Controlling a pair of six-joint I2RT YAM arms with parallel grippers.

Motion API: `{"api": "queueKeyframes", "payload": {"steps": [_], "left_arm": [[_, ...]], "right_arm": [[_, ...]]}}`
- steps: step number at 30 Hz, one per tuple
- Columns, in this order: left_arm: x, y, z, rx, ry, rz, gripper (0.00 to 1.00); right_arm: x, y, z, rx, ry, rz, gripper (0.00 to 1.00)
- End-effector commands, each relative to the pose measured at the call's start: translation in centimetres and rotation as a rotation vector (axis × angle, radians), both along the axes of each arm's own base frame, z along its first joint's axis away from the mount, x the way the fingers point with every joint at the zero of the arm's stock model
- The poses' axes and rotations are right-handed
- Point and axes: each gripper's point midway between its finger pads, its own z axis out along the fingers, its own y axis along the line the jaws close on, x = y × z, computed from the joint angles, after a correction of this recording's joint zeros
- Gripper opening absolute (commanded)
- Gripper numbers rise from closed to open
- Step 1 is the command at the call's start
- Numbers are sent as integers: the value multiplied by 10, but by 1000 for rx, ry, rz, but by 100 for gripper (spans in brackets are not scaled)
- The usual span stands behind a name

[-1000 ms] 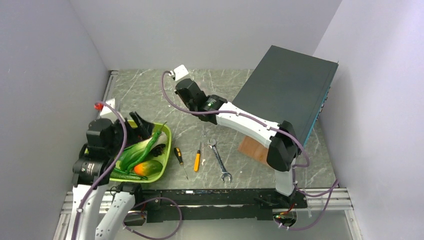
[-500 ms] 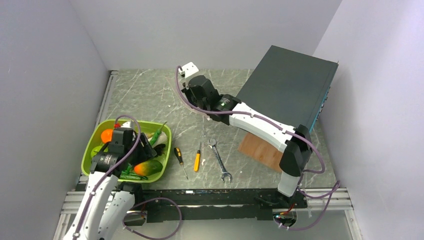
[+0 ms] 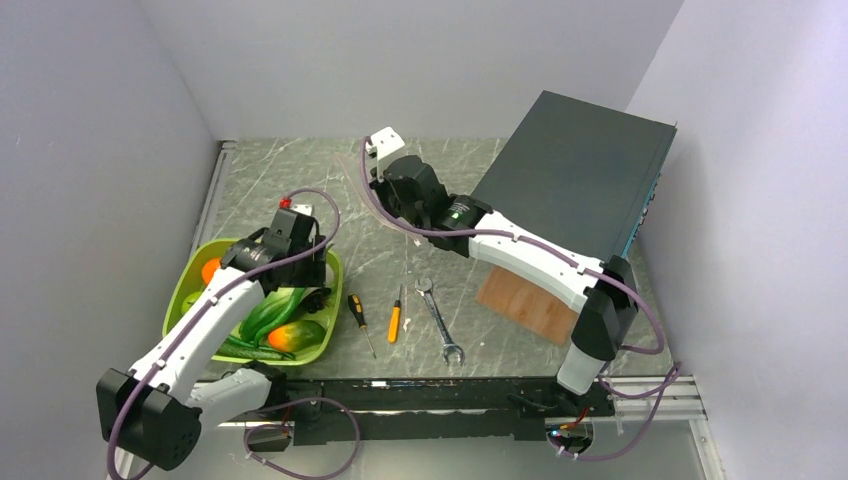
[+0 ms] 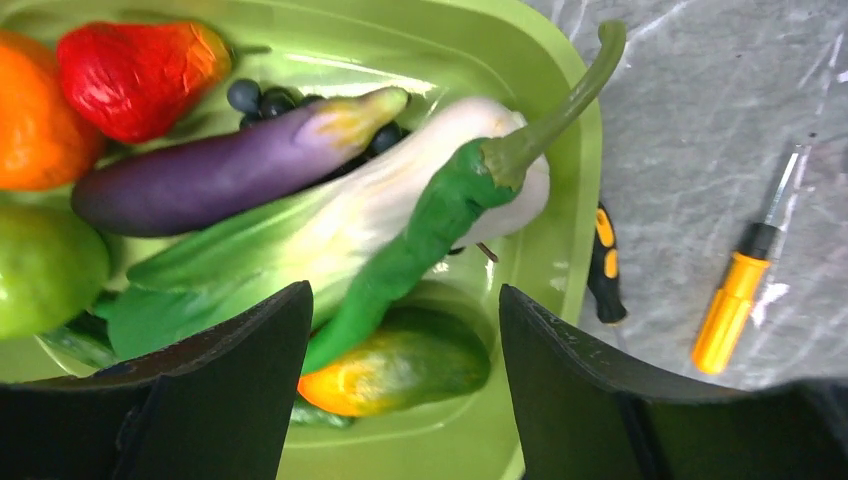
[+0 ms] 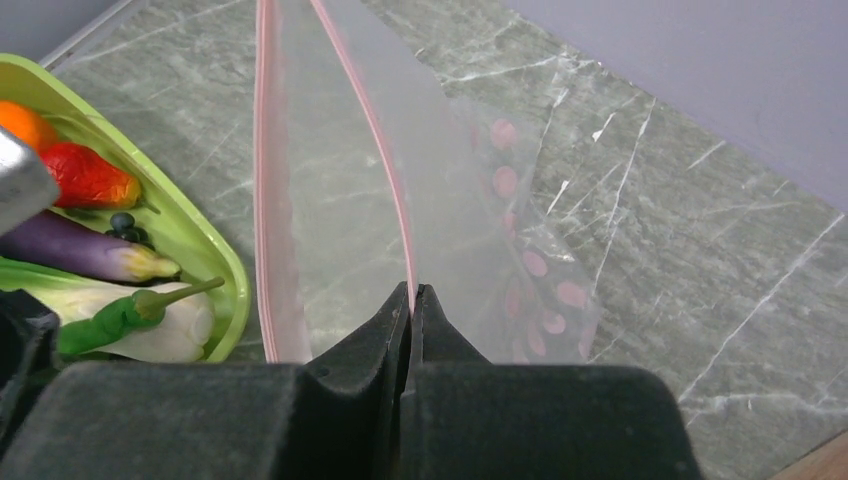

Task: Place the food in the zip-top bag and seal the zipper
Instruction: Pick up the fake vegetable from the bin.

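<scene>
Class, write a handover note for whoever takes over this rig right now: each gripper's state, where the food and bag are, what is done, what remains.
Left gripper: open, empty, above the green pepper.
Right gripper: shut on the zip-top bag at its zipper, mouth parted.
Food: all in the lime-green tray, beside the bag.
Done: bag held with its mouth open; no food shows inside it.
Left: bag every piece, then seal the zipper.
</scene>
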Motion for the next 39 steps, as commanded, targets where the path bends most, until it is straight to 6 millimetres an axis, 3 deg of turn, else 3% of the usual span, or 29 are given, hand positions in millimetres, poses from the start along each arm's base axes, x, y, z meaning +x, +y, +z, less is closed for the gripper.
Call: {"api": "queueKeyframes", "payload": {"steps": [1,5,11,16,20,24,27,31,34,36,39], "left_arm": [[31,3,6,101,-146,-135,72],[36,-2,3,103,-214,-218,61],[46,-21,-2,37,-264,-291,60],[49,-12,-9,84,-202,-237,34],[47,-15,-8,68,-196,-244,33],[46,-24,-2,15,-229,-266,45],[43,-27,-8,-4,-206,-275,44],[38,-27,-10,-14,-172,-262,18],[35,-25,8,-28,-202,-236,12],[33,-22,32,-40,-251,-217,10],[24,-18,85,-79,-381,-210,6]], "right_arm": [[0,-3,37,81,-81,1,0],[0,-4,37,80,-87,1,0],[-1,-2,34,76,-82,8,0],[-2,-3,35,77,-83,11,0],[-2,-4,38,87,-88,12,0],[-4,-3,36,86,-83,19,0],[-5,-3,38,91,-83,22,0],[-6,-4,40,99,-82,26,0],[-7,-4,40,101,-81,28,0],[-7,-3,40,104,-77,33,0],[-9,1,38,109,-65,50,0]]}}
